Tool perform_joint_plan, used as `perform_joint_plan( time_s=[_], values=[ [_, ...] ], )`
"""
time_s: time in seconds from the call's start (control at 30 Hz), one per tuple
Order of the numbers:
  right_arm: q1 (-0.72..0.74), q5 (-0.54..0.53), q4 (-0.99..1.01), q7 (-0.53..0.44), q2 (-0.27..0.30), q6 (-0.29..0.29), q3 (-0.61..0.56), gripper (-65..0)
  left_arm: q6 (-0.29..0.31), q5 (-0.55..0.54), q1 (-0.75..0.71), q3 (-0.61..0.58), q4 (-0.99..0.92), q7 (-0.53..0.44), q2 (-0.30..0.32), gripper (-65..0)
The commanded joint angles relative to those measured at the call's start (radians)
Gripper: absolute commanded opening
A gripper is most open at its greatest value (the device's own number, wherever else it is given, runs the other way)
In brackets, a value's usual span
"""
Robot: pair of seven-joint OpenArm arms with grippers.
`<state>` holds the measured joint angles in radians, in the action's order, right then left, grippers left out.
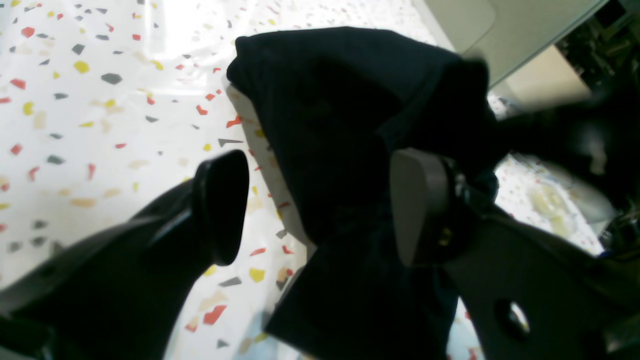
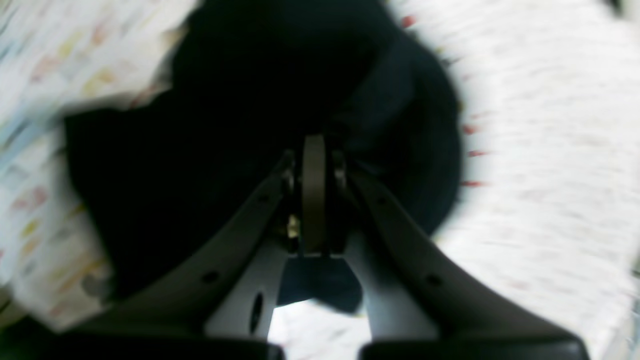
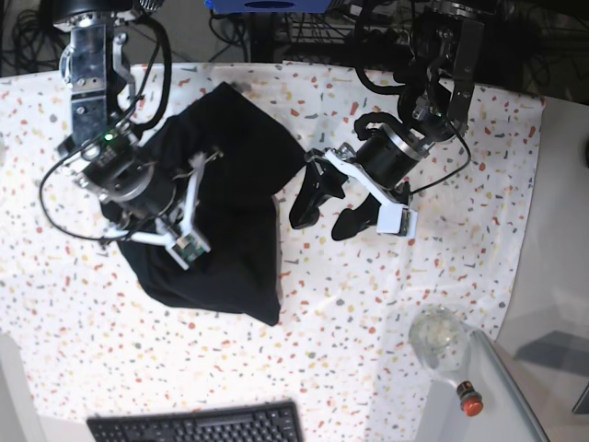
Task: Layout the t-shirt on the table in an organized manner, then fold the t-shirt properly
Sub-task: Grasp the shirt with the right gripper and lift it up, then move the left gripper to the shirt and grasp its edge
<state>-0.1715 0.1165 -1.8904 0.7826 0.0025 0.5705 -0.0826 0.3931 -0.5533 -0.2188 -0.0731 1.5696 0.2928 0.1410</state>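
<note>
The black t-shirt [image 3: 230, 249] lies bunched on the speckled table [image 3: 368, 322], left of centre. My right gripper [image 3: 197, 199] sits over its middle and is shut; in the blurred right wrist view its pads meet at the gripper [image 2: 314, 150] with dark t-shirt [image 2: 200, 150] fabric pinched at the tip. My left gripper [image 3: 329, 210] stands open just right of the shirt's edge. In the left wrist view a raised fold of the t-shirt [image 1: 340, 110] shows between the spread fingers [image 1: 222, 205] of the gripper [image 1: 320, 205], close to the right pad; whether it touches is unclear.
A black keyboard [image 3: 198, 425] lies at the front edge. A red-capped glass bottle lies at the front right by the table's corner. Cables run along the back edge. Bare tablecloth [image 1: 100, 125] spreads right of the open fingers.
</note>
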Motion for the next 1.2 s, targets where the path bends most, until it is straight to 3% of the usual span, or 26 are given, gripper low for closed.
perform_joint_plan(
  time_s=[0.0,0.17,0.23,0.4,0.53,0.63,0.77,0.93,1.07,1.17],
  values=[
    [-0.009,-0.010,-0.024,-0.039,-0.003,0.003,-0.023,-65.0,-0.003,-0.007,0.009,0.005,-0.021,-0.013,0.010,-22.9],
    [-0.109,-0.010,-0.021,-0.091,0.006,0.003,-0.115,-65.0,-0.115,-0.007,0.075,0.006,-0.162,-0.019,0.029,-23.0],
    [-0.115,-0.010,-0.008,-0.090,0.009,0.003,-0.133,-65.0,-0.119,-0.007,0.085,0.006,-0.182,-0.019,0.067,-23.0],
    [-0.116,-0.010,0.038,-0.079,0.078,0.003,-0.176,-65.0,-0.119,-0.012,0.081,0.006,-0.180,-0.019,0.153,-23.0],
    [-0.119,-0.010,0.059,-0.018,0.116,0.003,-0.257,-65.0,-0.119,-0.014,0.052,0.074,-0.183,-0.016,0.184,-23.0],
    [-0.136,-0.010,0.059,-0.010,0.118,0.003,-0.277,-65.0,-0.067,-0.026,0.017,0.143,-0.173,-0.014,0.174,-23.0],
    [-0.139,-0.010,0.055,-0.007,0.106,0.003,-0.285,-65.0,0.089,-0.192,-0.041,0.178,-0.168,-0.011,0.153,-23.0],
    [-0.144,-0.010,0.058,-0.007,0.093,0.003,-0.285,-65.0,0.131,-0.414,-0.097,0.097,-0.168,-0.011,0.150,-22.4],
    [-0.162,-0.010,0.050,-0.009,0.093,0.003,-0.277,-42.8,0.132,-0.517,-0.101,-0.001,-0.168,-0.013,0.133,-22.2],
    [-0.176,-0.010,0.050,-0.013,0.093,0.003,-0.274,-34.5,0.132,-0.557,-0.095,-0.027,-0.168,-0.013,0.110,-22.2]
  ],
)
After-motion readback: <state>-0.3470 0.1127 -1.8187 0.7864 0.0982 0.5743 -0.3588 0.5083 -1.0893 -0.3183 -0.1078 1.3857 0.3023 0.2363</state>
